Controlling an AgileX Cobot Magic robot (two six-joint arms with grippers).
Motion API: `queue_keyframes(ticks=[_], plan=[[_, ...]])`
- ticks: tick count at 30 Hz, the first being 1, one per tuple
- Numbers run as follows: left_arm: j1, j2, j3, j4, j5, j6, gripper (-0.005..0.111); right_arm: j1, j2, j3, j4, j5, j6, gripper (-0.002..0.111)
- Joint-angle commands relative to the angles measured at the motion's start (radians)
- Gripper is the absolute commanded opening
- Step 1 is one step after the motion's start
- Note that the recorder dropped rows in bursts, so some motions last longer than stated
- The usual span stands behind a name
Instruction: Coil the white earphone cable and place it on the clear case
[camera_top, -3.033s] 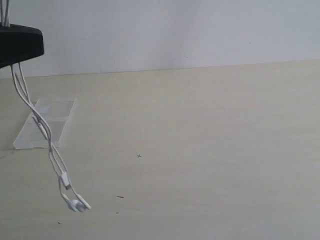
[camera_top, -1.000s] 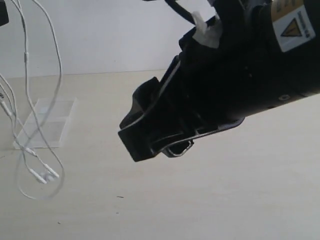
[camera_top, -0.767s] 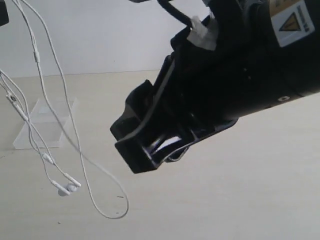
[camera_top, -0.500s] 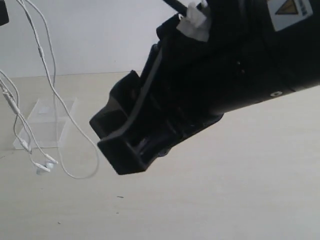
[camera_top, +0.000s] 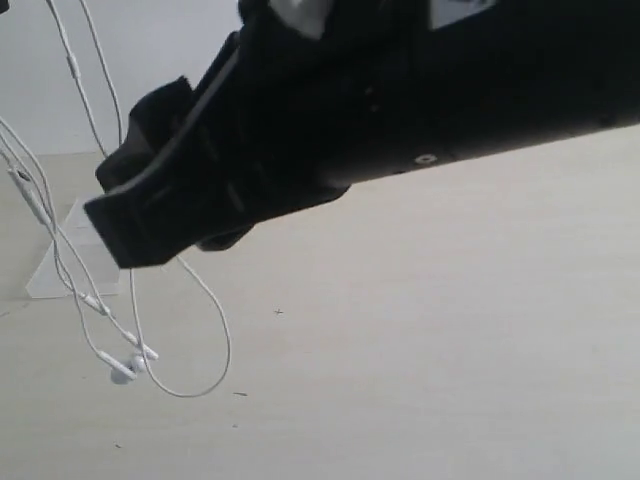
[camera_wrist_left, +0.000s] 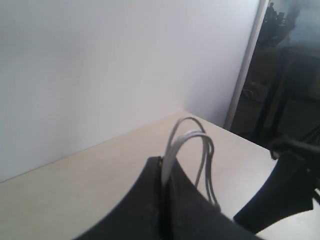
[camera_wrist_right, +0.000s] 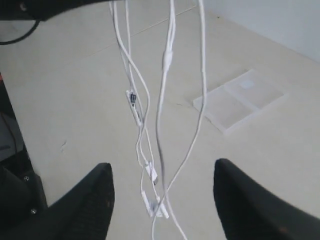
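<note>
The white earphone cable (camera_top: 92, 300) hangs in several strands from the upper left, its earbuds (camera_top: 125, 368) and a loose loop dangling just above the table. My left gripper (camera_wrist_left: 164, 162) is shut on the cable, and bent loops of it (camera_wrist_left: 189, 136) stick out past the fingers. My right gripper (camera_wrist_right: 163, 165) is open, with the hanging strands (camera_wrist_right: 162, 100) and earbuds (camera_wrist_right: 152, 205) beyond its fingers, none touching them. In the exterior view the right gripper (camera_top: 130, 215) reaches far left, over the clear case (camera_top: 62, 262). The case (camera_wrist_right: 240, 100) lies flat on the table.
The big black right arm (camera_top: 420, 90) fills the top of the exterior view. A white wall (camera_wrist_left: 100, 65) stands behind the pale wooden table (camera_top: 430, 340). A dark part of the other arm (camera_wrist_left: 280, 192) shows in the left wrist view.
The right arm has swept left and downward towards the hanging cable and now covers part of the case. The cable's loop and earbuds have swung about under the left gripper.
</note>
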Motion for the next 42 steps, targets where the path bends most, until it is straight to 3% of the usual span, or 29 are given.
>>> queue_keyframes(ticks=[1, 6, 13, 22, 42], plan=[[0.003, -0.006, 0.003, 0.030, 0.028, -0.030, 0.000, -0.001, 0.052, 0.005, 0.034, -0.026, -0.034, 0.064], [0.003, -0.004, 0.003, 0.050, 0.070, -0.083, 0.000, -0.001, 0.070, 0.005, 0.058, -0.077, -0.034, 0.078], [0.003, -0.004, 0.003, 0.045, 0.112, -0.186, 0.000, -0.001, 0.196, 0.005, 0.071, -0.273, -0.038, 0.078], [0.003, -0.004, 0.003, 0.049, 0.139, -0.206, 0.000, 0.081, 0.267, 0.005, 0.061, -0.452, -0.101, 0.078], [0.003, -0.004, 0.003, 0.035, 0.112, -0.206, 0.000, 0.081, 0.322, 0.005, 0.040, -0.585, -0.128, 0.078]])
